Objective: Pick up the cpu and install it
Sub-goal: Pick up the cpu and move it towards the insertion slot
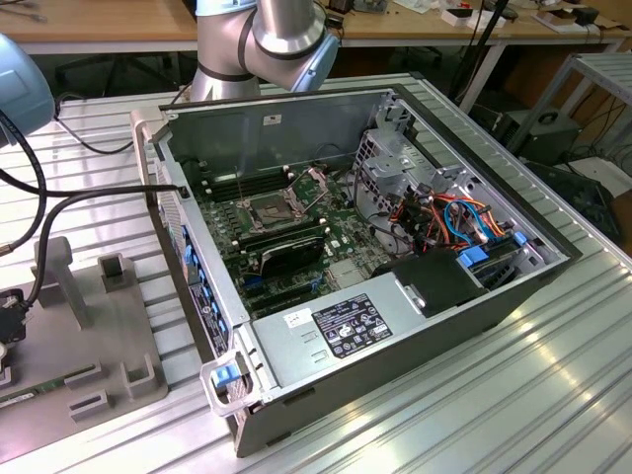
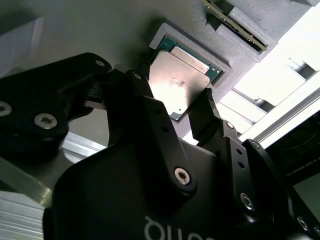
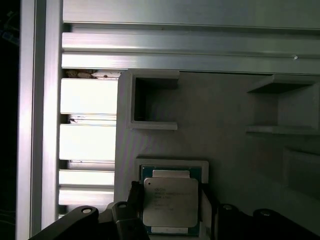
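The cpu (image 2: pixel 182 82) (image 3: pixel 170 200), a flat square chip with a dull silver top on a green board, lies in a square recess of the grey holder plate (image 1: pixel 109 336) at the exterior view's left. My gripper (image 2: pixel 175 95) (image 3: pixel 170 207) hangs right over it. One black finger (image 2: pixel 142 87) presses one edge of the chip and the other finger (image 2: pixel 205 107) presses the opposite edge, so the gripper is shut on the cpu. The chip still rests level in its recess. In the open computer case, the dark socket (image 1: pixel 269 209) sits with its metal frame hinged up.
The holder plate carries raised grey blocks (image 1: pixel 114 267) and a memory stick (image 2: pixel 235 22) in a slot beside the cpu's recess. The case's wall (image 1: pixel 193 267) stands between the plate and the socket. Cables (image 1: pixel 59 202) trail across the ribbed aluminium table (image 1: pixel 513 395).
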`<state>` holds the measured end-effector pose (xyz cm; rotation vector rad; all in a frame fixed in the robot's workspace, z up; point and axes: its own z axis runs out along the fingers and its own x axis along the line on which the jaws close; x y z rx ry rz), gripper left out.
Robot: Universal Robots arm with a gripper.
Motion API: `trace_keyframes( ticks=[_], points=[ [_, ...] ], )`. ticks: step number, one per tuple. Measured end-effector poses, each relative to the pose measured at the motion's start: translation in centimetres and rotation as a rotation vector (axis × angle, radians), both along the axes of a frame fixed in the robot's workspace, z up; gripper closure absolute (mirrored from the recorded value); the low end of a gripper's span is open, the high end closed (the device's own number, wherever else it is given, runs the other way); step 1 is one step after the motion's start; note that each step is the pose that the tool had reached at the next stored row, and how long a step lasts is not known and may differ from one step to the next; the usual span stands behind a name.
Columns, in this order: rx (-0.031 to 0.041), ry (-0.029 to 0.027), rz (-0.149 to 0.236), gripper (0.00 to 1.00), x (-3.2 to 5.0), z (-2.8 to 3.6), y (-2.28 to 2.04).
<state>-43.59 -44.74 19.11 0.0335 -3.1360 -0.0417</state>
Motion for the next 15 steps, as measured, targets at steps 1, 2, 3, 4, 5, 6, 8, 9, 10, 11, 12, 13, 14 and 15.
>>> trace_keyframes(
  ticks=[1,2,3,4,5,6,8,9,10,11,12,13,14,15],
  points=[
    [0.0,0.0,0.0,0.44,0.0,0.0,0.0],
    [0.0,0.0,0.0,0.45,0.0,0.0,0.0],
    [0.0001,-0.0001,0.0,0.45,0.0,0.0,0.0],
    [0.0001,-0.0001,0.0,0.45,0.0,0.0,0.0],
    [0.0001,-0.0001,0.0,0.45,0.0,0.01,0.0],
    [0.0,0.0,0.0,0.45,0.0,0.05,0.0],
    [0.0,0.0,0.0,0.45,0.0,0.31,0.0],
    [0.0,0.0,0.0,0.45,0.0,0.42,0.0],
    [0.0001,-0.0001,0.0,0.45,0.0,0.78,0.0],
    [0.0,0.0,0.0,0.45,0.0,1.13,0.0],
    [0.0001,-0.0001,0.0,0.45,0.0,1.41,0.0],
    [0.0,0.0,0.0,0.45,0.0,1.63,0.0],
    [0.0001,-0.0001,0.0,0.45,0.0,1.84,0.0],
    [0.0,0.0,0.0,0.45,0.0,2.04,0.0]
  ],
)
